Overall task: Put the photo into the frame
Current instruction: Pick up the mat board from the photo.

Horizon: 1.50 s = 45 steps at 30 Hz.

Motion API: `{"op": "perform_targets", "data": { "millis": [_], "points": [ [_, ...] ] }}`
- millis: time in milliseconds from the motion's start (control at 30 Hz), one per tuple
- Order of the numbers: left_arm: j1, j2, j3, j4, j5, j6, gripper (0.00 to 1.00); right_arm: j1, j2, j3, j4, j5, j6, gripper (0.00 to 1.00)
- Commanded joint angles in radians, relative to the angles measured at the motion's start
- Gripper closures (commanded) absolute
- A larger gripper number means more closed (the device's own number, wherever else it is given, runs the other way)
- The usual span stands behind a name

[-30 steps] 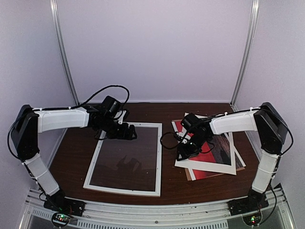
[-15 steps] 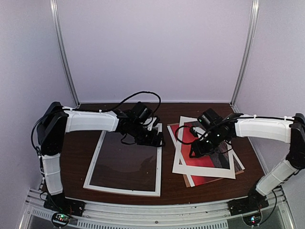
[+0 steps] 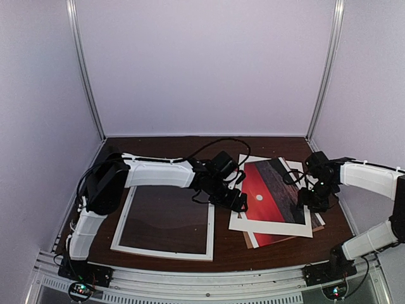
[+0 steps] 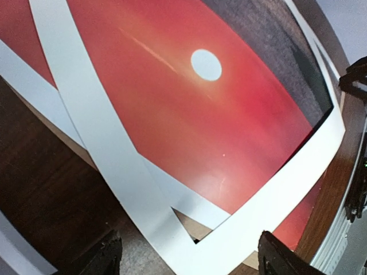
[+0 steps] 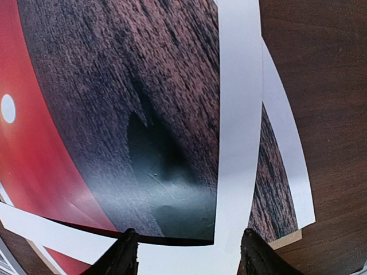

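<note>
At opposite edges of the photo (image 3: 262,187), left hand (image 3: 235,202) and right hand (image 3: 309,204) spread wide, arms outstretched.

This is a robot test cell in a lab. Plain pale walls (image 3: 202,69) close in behind and to both sides of the left tool (image 3: 238,202) and right tool (image 3: 308,202), with bare metal posts (image 3: 85,69) at the corners. Under the tools lies a dark wood surface (image 3: 158,147). Nearer than them, a slotted metal rail (image 3: 209,288) carries the bolted arm bases (image 3: 85,272) and lit circuit boards (image 3: 80,291). Black cables (image 3: 218,140) loop just behind the left tool.
</note>
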State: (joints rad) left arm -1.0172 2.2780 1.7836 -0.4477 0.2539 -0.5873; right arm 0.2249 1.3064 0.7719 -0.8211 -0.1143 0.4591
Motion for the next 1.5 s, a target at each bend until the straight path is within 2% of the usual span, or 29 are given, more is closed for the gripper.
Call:
{"op": "perform_targets", "data": {
  "millis": [0, 300, 533, 800, 1133, 1467],
  "points": [
    [-0.014, 0.052, 0.061, -0.072, -0.041, 0.037, 0.18, -0.039, -0.01, -0.032, 0.019, 0.039, 0.03, 0.39],
    [-0.018, 0.083, 0.068, -0.107, -0.091, 0.027, 0.17, -0.103, 0.049, -0.096, 0.12, 0.005, 0.041, 0.4],
    [-0.022, 0.109, 0.075, -0.102, -0.053, 0.022, 0.21, -0.149, 0.096, -0.119, 0.172, -0.034, 0.026, 0.43],
    [-0.022, 0.114, 0.063, -0.042, 0.016, -0.007, 0.28, -0.151, 0.096, -0.14, 0.214, -0.106, 0.018, 0.51],
    [-0.005, 0.103, 0.036, 0.05, 0.103, -0.065, 0.3, -0.151, 0.088, -0.141, 0.219, -0.154, 0.018, 0.61],
    [0.018, 0.08, -0.015, 0.167, 0.153, -0.104, 0.31, -0.151, 0.101, -0.131, 0.219, -0.161, 0.011, 0.65]
  ]
}}
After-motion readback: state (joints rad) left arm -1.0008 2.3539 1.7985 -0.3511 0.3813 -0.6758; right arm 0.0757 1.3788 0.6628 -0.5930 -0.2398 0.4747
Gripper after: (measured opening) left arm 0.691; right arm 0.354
